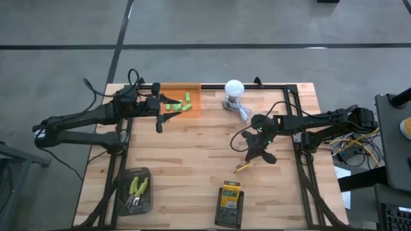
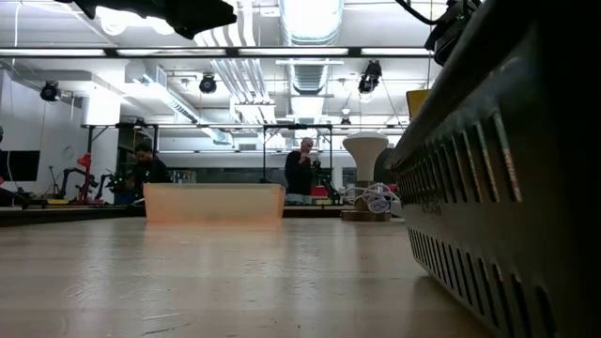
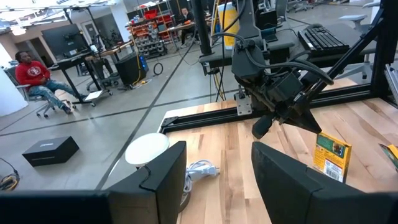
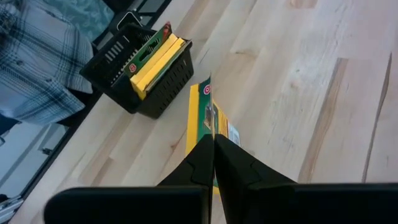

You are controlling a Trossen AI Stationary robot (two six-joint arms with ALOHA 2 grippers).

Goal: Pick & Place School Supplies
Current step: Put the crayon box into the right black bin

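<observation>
R gripper [image 4: 213,163] pinching crayon box [image 4: 202,118] on edge, mid-table, near black basket [image 4: 163,93].
Basket sitting at near table edge, holding 2 more boxes [image 4: 152,61]; L gripper [image 1: 160,115] hanging empty, fingers apart, beside orange bin [image 1: 192,96] w/ green blocks [image 1: 178,104].

The wooden worktop [image 1: 192,147] is carrying an orange bin [image 1: 180,99], two black baskets [image 1: 229,204], and a white bulb [image 1: 234,88] beyond the right pincer [image 1: 249,156].

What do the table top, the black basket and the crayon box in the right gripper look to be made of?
Table top: pale jointed wood strips, satin sheen. Black basket: likely moulded plastic, slotted matt walls. Crayon box, pinched in the right gripper: printed card, thin flat edges.
</observation>
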